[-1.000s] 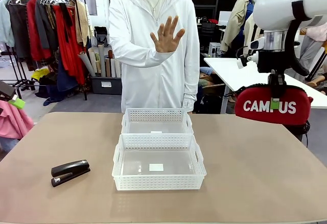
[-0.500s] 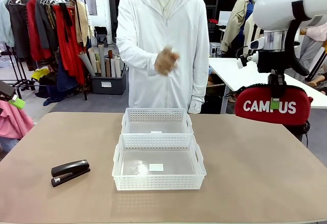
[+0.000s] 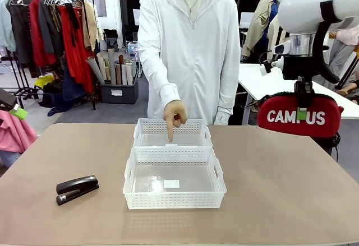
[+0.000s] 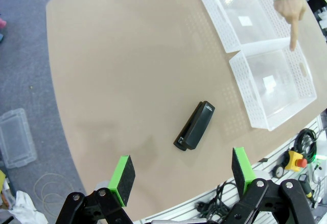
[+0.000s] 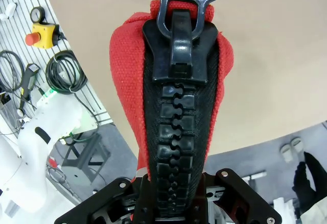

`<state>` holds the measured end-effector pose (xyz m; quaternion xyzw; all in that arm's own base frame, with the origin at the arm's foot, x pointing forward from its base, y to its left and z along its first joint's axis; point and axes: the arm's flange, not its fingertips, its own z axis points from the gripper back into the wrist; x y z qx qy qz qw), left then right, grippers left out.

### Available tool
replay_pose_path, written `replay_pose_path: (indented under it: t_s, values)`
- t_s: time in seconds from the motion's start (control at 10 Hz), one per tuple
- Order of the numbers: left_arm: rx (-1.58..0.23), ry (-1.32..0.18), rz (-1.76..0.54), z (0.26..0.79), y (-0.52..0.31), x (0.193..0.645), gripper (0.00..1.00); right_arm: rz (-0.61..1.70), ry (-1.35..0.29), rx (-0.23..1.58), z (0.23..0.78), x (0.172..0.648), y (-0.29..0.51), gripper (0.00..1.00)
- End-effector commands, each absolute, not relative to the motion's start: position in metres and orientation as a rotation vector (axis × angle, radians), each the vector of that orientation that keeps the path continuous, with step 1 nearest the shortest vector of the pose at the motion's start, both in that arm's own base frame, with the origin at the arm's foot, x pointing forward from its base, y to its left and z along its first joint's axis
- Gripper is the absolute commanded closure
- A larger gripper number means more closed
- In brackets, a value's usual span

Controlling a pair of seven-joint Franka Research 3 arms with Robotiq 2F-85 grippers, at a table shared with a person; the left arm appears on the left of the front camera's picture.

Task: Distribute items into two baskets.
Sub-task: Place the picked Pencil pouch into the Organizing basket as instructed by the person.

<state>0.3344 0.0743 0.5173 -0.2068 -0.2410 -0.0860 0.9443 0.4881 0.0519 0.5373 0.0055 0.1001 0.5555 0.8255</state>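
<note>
Claw (image 4: pixel 181 174): wide open over the desk (image 4: pixel 127 71).
Stapler (image 4: pixel 194 126): black, lying flat on the desk.
Baskets (image 4: pixel 215 18): white, touching.
Person's hand (image 4: pixel 290 10): forefinger pointing down near their shared edge.

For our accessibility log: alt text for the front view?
The right tool holds a red zippered pouch lettered CAMPUS aloft at right, while a person's hand points into the farther white perforated plastic basket, behind its twin; a black stapler lies left.

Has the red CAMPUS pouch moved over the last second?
No. The red pouch, clamped in the right tool, hangs at the same height, to the right of the far basket, exactly as before.
</note>
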Motion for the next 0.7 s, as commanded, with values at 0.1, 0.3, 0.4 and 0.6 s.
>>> replay_pose_path:
  t_s: [0.1,0.3,0.4,0.6]
  values:
    - [-0.432,-0.495,-0.176,0.5169,0.0746,0.334,0.02,1.158,0.196,-0.005,0.5394,0.4884,0.053,1.0]
    - [-0.432,-0.495,-0.176,0.5169,0.0746,0.334,0.02,1.158,0.196,-0.005,0.5394,0.4884,0.053,1.0]
    - [-0.432,-0.495,-0.176,0.5169,0.0746,0.334,0.02,1.158,0.196,-0.005,0.5394,0.4884,0.053,1.0]
    - [-0.432,-0.495,-0.176,0.5169,0.0746,0.334,0.02,1.158,0.196,-0.005,0.5394,0.4884,0.053,1.0]
